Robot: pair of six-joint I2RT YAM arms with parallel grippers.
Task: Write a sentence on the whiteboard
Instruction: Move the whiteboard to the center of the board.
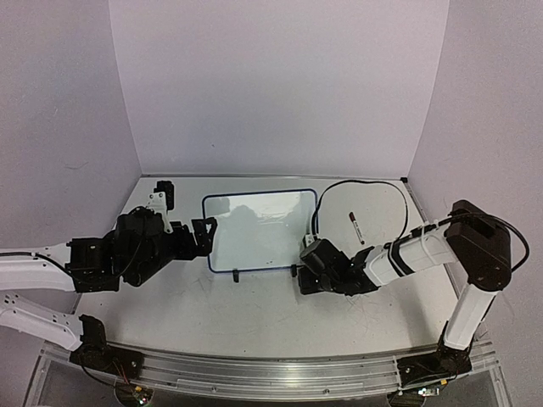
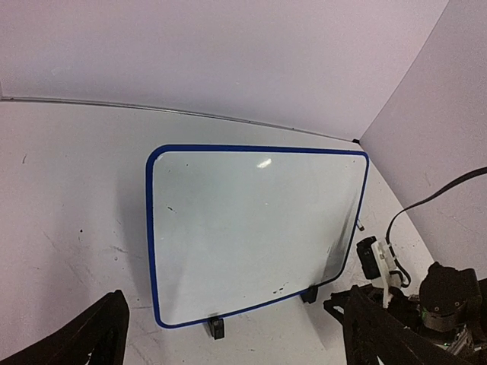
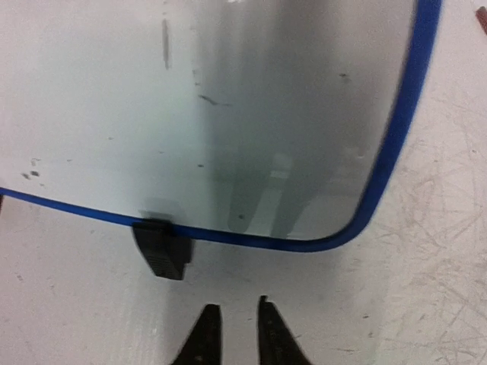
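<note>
- The whiteboard (image 1: 260, 231) lies mid-table, toward the far edge, unwritten.
- Left gripper (image 1: 204, 234): jaws spread wide, empty.
- Right gripper (image 3: 232, 334): fingers nearly closed, holding nothing.
- A marker (image 1: 355, 227) lies right of the board.

Whiteboard (image 1: 261, 231) between tools, marker (image 1: 355, 228) rightward.

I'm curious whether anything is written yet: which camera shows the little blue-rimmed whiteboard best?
The left wrist view: the whole whiteboard fills the frame, rim and both clip feet visible, its surface blank apart from faint specks. The top view shows it whole but small, between the two arms. The right wrist view catches only one near corner with one foot, above that hand's fingertips.
</note>
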